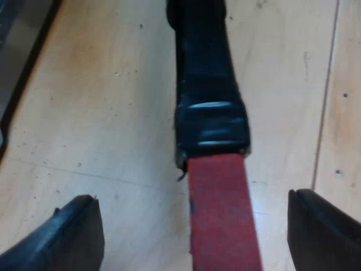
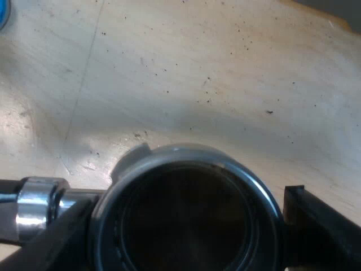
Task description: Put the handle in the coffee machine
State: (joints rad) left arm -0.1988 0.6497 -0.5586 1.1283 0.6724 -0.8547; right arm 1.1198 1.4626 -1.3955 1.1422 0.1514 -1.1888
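The holder's dark handle (image 1: pixel 206 84) lies along the wooden table, and its red end (image 1: pixel 223 214) reaches between the fingers of my left gripper (image 1: pixel 192 197). That gripper is open, with a gap on each side of the handle. The holder's round metal basket (image 2: pixel 186 220) shows from above, its inside dark. My right gripper (image 2: pixel 189 217) is shut on the basket, one black finger (image 2: pixel 56 237) against one side of the rim and the other against the opposite side. A shiny metal neck (image 2: pixel 36 212) leaves the basket toward the handle.
The pale wooden table (image 2: pixel 197 68) is speckled with dark grounds. A dark-edged object (image 1: pixel 17 73) stands on the table beside the handle. A bit of something blue (image 2: pixel 3 14) sits on the table beyond the basket.
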